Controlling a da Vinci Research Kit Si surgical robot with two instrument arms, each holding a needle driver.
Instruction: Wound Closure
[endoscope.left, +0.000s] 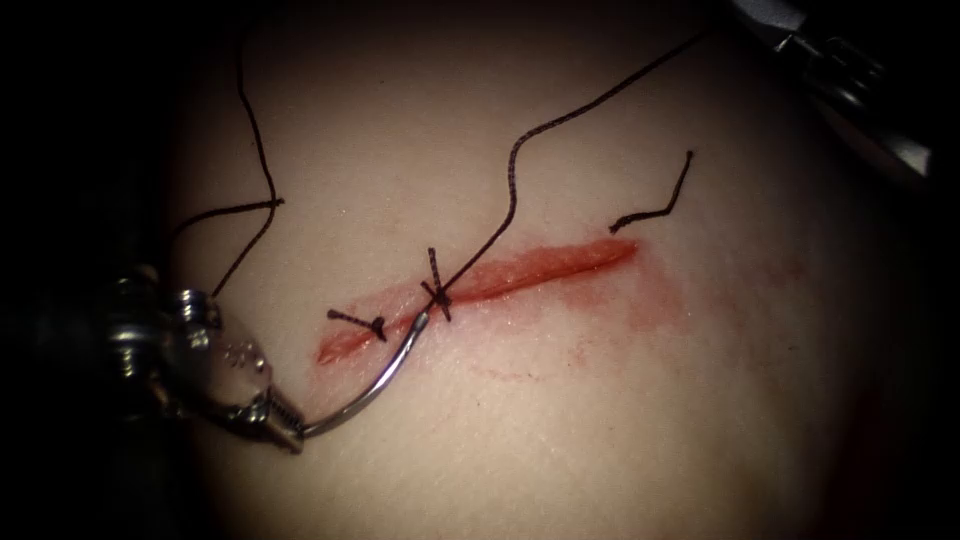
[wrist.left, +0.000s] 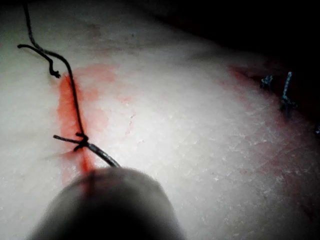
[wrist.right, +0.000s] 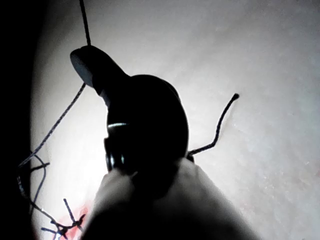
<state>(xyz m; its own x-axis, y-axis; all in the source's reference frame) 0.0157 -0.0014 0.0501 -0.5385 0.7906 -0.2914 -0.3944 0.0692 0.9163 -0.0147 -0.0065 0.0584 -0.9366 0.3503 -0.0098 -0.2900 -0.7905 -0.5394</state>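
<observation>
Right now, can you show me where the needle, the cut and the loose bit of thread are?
needle (endoscope.left: 385, 375): endoscope view, middle of its curve.
cut (endoscope.left: 560, 264): endoscope view, red open stretch.
loose bit of thread (endoscope.left: 660, 210): endoscope view, its bend.

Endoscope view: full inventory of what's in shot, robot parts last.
tissue: 1, pale, under everything.
cut: 1, red, running from lower left up to the right across the middle.
red fluid: smears, on the tissue below and right of the cut.
needle: 1, silver, curved; tip at the cut by the middle stitch.
thread: 1 long dark strand, from the middle stitch up to the right; another dark strand loops at upper left.
stitches: 2, dark, knotted on the cut.
cut end: 1, dark, loose above the cut's right end.
left tool: 1, metal, lower left, holding the needle's rear end.
right tool: 1, metal, top right corner.
</observation>
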